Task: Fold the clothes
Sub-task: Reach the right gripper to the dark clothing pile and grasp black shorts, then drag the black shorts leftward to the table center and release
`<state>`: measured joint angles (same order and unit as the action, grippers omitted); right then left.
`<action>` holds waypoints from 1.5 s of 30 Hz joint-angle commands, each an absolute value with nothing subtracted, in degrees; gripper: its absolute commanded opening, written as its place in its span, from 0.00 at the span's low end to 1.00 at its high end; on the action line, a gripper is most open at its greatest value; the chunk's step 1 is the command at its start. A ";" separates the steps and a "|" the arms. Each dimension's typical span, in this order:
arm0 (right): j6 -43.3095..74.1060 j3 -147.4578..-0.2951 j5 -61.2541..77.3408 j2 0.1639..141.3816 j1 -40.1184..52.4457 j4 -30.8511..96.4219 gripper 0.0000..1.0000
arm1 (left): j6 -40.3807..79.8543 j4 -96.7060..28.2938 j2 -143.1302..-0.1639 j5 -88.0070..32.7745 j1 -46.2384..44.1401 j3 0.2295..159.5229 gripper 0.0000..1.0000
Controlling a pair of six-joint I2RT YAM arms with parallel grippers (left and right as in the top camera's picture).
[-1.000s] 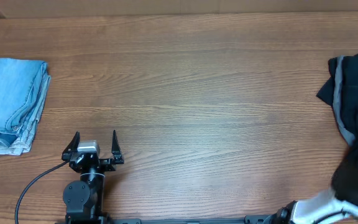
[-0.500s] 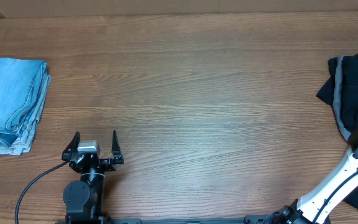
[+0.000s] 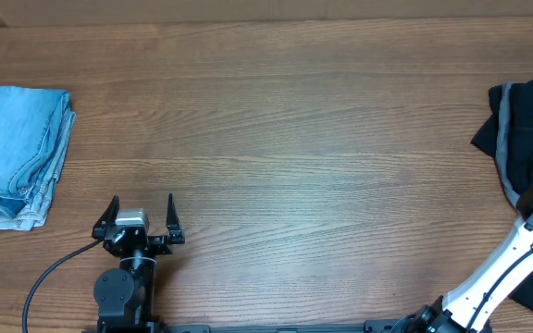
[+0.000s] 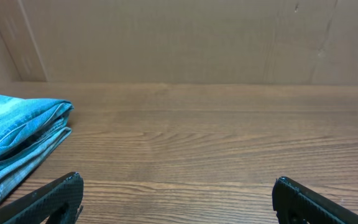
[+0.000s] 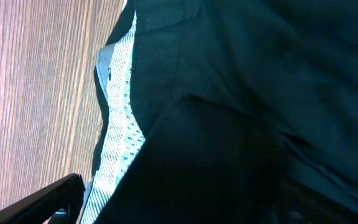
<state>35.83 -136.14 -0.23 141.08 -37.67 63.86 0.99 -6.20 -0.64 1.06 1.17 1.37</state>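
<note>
Left gripper (image 3: 139, 217): you will find it at the near edge of the table (image 3: 294, 139), left of centre, pointing away from the base. Its fingers (image 4: 48, 199) are spread wide with nothing between them, only bare wood ahead.
Cable (image 3: 49, 277): a black lead curving from the left gripper toward the near left edge.
Right arm (image 3: 505, 276): its white link rises from the near right corner and slants out toward the right edge, over the dark cloth.
Right gripper (image 5: 179, 208): your wrist camera shows one finger (image 5: 48, 202) low at the left, set far out to the side, so the jaws stand wide. The other finger is lost against the dark cloth. The gripper hangs close above the fabric and pinches nothing that you can see.
Black garment (image 3: 530, 139): crumpled at the right edge of the table, partly out of the overhead view. A grey band runs along its left border, which the wrist view shows as pale and finely dotted (image 5: 118, 124).
Folded denim (image 3: 12, 153): a light-blue stack at the far left, well apart from the black garment, lying flat in layers.
Back panel (image 4: 197, 37): plain brown board standing behind the table's far edge.
</note>
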 commanded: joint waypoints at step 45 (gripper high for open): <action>22.68 -144.27 8.43 121.60 11.25 80.47 0.04 | -0.25 -6.07 -0.25 0.56 1.48 1.15 1.00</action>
<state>22.68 -143.24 7.88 120.66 5.63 82.65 0.99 -6.20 -0.64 1.04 1.17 1.37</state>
